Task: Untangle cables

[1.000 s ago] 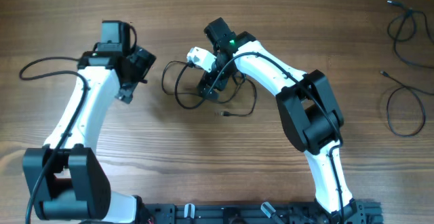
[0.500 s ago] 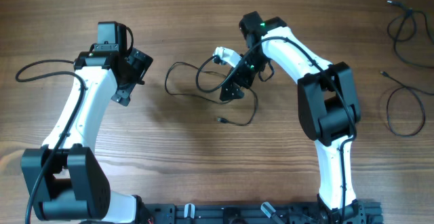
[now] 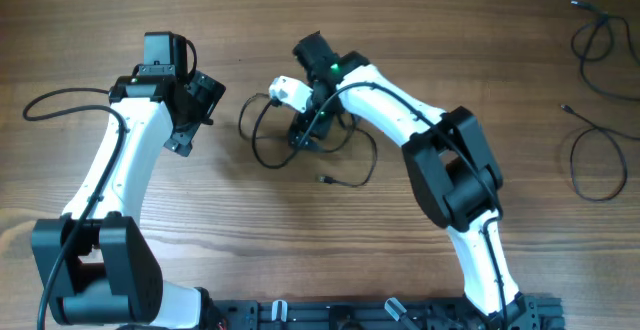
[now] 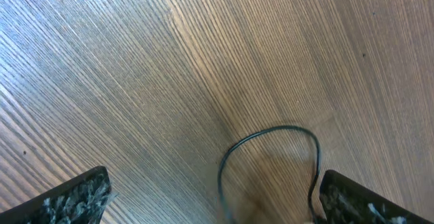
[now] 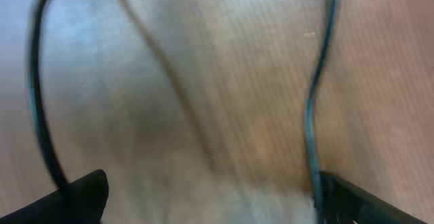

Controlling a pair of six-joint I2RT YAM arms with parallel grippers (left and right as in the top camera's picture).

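A tangle of thin dark cables (image 3: 262, 142) lies in loose loops at the table's middle, with one small plug end (image 3: 325, 179) trailing toward the front. My right gripper (image 3: 305, 128) hangs open right over the loops. The right wrist view is blurred: a cable strand (image 5: 317, 95) runs beside the right finger (image 5: 369, 200), another strand (image 5: 37, 95) passes by the left finger, and nothing is pinched in the gripper (image 5: 213, 195). My left gripper (image 3: 198, 120) stands open left of the tangle. In the left wrist view a cable loop (image 4: 271, 132) arcs ahead of that gripper (image 4: 213, 191).
Two more thin cables lie at the far right: one coiled at the back corner (image 3: 600, 35), one loop (image 3: 597, 160) nearer the front. A thick black arm cable (image 3: 60, 95) curves at the left. Bare wooden table (image 3: 300, 240) lies in front.
My right gripper swung right and then back left over the tangle, and the cable loops shifted with it. The left arm has barely moved.
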